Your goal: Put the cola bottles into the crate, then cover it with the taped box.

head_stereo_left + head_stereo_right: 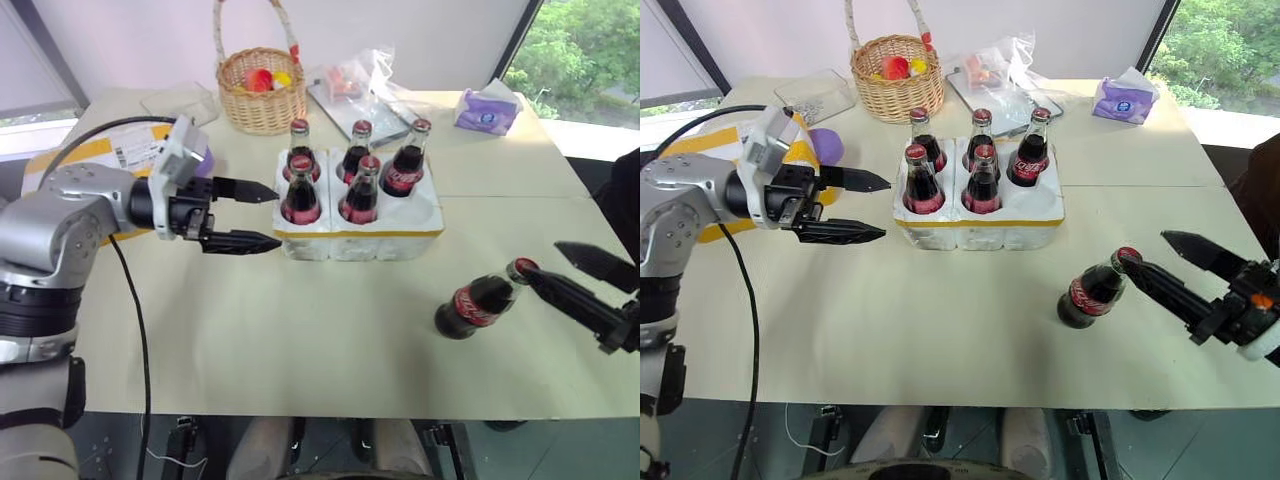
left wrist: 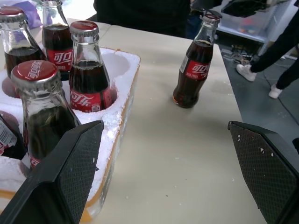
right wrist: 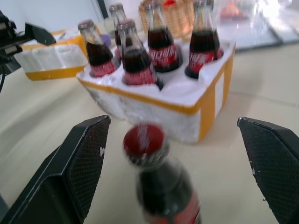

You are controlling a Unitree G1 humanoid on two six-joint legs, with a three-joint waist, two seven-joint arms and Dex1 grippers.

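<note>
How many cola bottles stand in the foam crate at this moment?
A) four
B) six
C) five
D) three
C: five cola bottles sit in the crate, its front right hole is empty, and the sixth bottle stands on the table near the right gripper.

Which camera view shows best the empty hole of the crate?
The left wrist view: the empty hole sits open beside the bottles. The eye views show that corner from above. In the right wrist view foam hides it.
</note>
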